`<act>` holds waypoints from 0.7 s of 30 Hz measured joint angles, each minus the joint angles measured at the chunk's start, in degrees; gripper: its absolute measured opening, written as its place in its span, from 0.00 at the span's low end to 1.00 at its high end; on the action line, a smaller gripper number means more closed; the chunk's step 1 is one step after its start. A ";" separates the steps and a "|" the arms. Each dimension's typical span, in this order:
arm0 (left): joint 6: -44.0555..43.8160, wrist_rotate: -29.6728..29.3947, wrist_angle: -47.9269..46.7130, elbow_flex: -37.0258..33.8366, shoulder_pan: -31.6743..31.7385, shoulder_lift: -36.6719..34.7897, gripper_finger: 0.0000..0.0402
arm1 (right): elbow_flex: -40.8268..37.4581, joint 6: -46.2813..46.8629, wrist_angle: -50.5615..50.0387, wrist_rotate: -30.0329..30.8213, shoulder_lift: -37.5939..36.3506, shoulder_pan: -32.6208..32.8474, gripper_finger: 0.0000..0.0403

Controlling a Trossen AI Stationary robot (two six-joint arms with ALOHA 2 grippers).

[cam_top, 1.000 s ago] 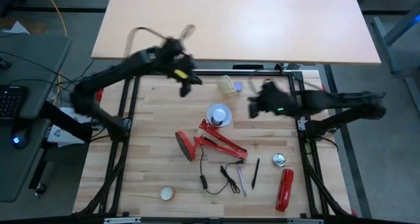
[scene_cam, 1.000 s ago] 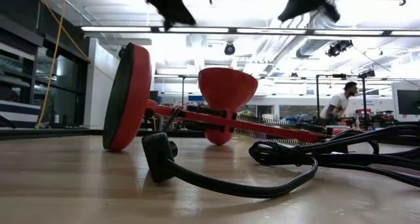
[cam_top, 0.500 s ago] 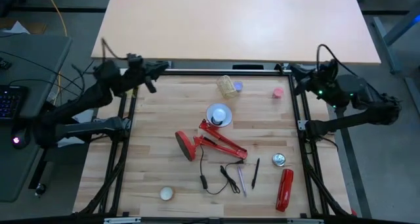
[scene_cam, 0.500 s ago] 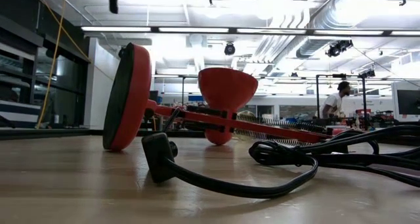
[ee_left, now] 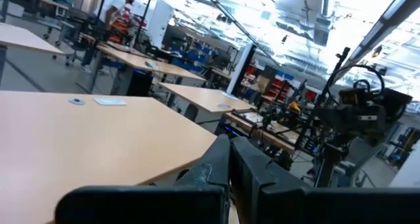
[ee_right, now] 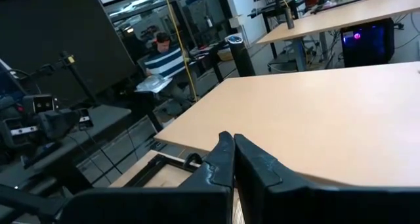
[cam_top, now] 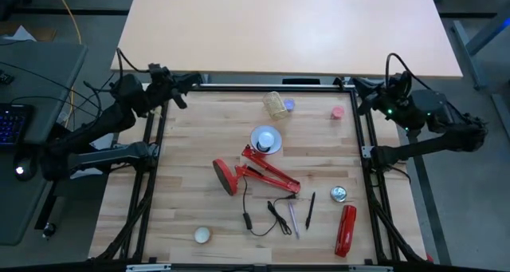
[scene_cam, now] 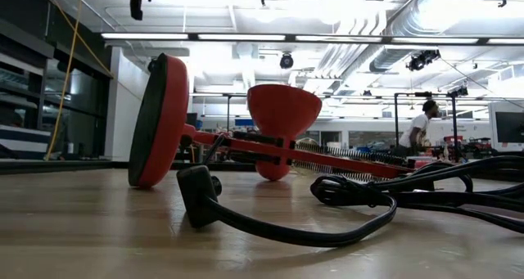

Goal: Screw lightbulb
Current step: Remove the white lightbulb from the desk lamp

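While both arms have pulled back to the table's [cam_top: 183, 224] far corners, we see the left tool [cam_top: 182, 101] and right tool [cam_top: 358, 106] pressed together, empty; the lightbulb [cam_top: 266, 136] sits in the lamp's [cam_top: 256, 170] shade, suggesting completion.

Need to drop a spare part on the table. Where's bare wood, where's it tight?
Free: the left strip between the frame rail and the red lamp, down to the cream ball; also the far-left corner beside the clear cup. Crowded: the centre to near right, with the lamp, its cord, the pens and the red canister.
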 joint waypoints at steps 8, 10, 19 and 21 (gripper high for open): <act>-0.02 0.47 -0.02 0.00 1.28 0.02 0.00 | -0.01 -0.44 0.02 0.00 -0.11 0.00 0.00; -0.02 0.44 -0.01 0.00 1.67 0.00 0.00 | -0.01 -0.50 0.02 0.00 -0.11 0.02 0.00; -0.02 1.20 -0.04 0.00 2.94 0.02 0.00 | -0.01 -0.50 0.03 0.00 -0.11 0.02 0.00; -0.04 2.47 -0.04 0.00 3.29 0.02 0.00 | -0.01 -0.50 0.02 0.00 -0.11 0.00 0.00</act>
